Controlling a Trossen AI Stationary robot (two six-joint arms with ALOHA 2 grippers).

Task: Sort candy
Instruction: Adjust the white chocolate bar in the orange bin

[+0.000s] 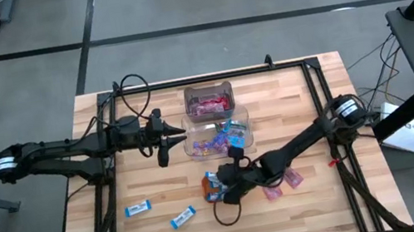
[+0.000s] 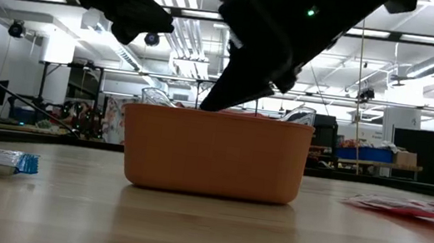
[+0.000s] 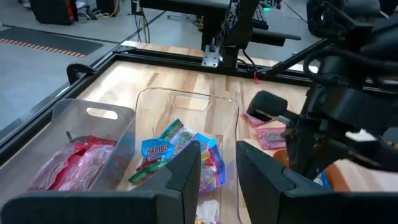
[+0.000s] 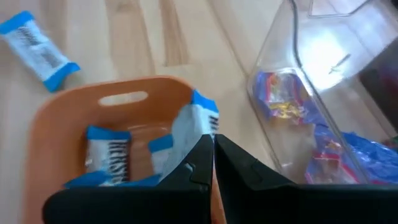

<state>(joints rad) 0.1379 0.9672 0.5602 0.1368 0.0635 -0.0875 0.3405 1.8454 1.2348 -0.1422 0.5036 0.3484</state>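
Observation:
The candy lies sorted and loose. Blue-and-white bars (image 4: pixel 109 152) lie in the small orange tray (image 1: pixel 207 185). Two more bars (image 1: pixel 137 209) (image 1: pixel 183 218) lie flat on the table. Red packets (image 1: pixel 291 178) lie to the tray's right. My right gripper (image 4: pixel 210 142) is shut and slants down into the tray, its tips in front of a tilted bar (image 4: pixel 196 121). My left gripper (image 3: pixel 217 152) hovers open, with nothing between its fingers, at the left side of the clear bin (image 3: pixel 186 99) of purple and blue sweets. My right gripper comes at the tray slanting down from the table's right. Its shut tips stand right at the white wrapper of the tilted bar (image 4: pixel 186 134), which leans up inside the tray. Whether the tips touch or pinch that wrapper I cannot tell.
A second clear bin (image 1: pixel 208 99) with red packets stands behind the first, near the table's far edge. A black frame (image 1: pixel 102 192) runs along the table's sides. Bare wood shows at the near left and near right of the table.

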